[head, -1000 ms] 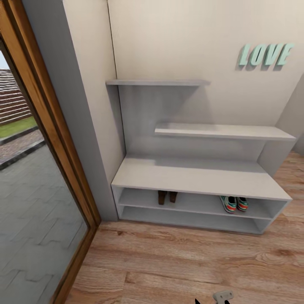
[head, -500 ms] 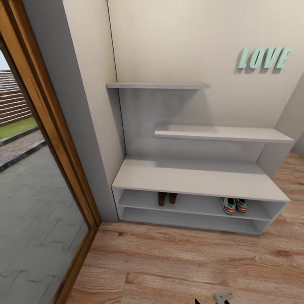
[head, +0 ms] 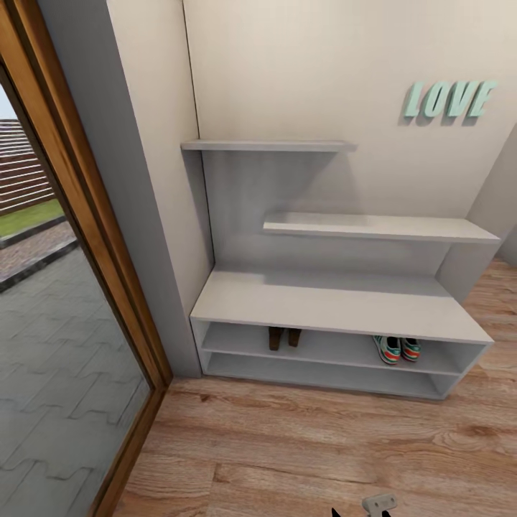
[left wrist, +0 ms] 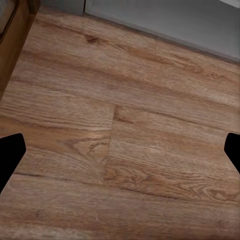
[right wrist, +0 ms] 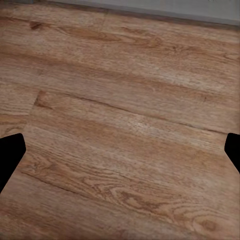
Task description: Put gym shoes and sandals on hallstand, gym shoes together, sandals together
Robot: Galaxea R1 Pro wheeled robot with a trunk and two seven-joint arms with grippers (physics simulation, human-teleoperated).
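The pale grey hallstand (head: pixel 337 301) stands against the wall in the head view. Its upper open compartment holds the two dark brown sandals (head: pixel 285 336) side by side toward the left. The two gym shoes (head: pixel 398 348), green with orange-red and white, sit together at the right end of the same shelf. The corridor floor (head: pixel 323 445) in front is bare wood planks. My left gripper (left wrist: pixel 120 155) is open, with its dark fingers (left wrist: pixel 10 155) wide apart over bare planks. My right gripper (right wrist: pixel 120 155) is open too, holding nothing above the floor.
A wood-framed glass door (head: pixel 79 237) fills the left side, with a grey wall pier (head: pixel 136 215) between it and the hallstand. Mint LOVE letters (head: pixel 449 98) hang on the wall. A small grey robot part (head: pixel 378 503) shows at the bottom edge.
The head view tilted very slightly a second ago, so the whole picture sits a little lower. The shoes, sandals and hallstand have not moved.
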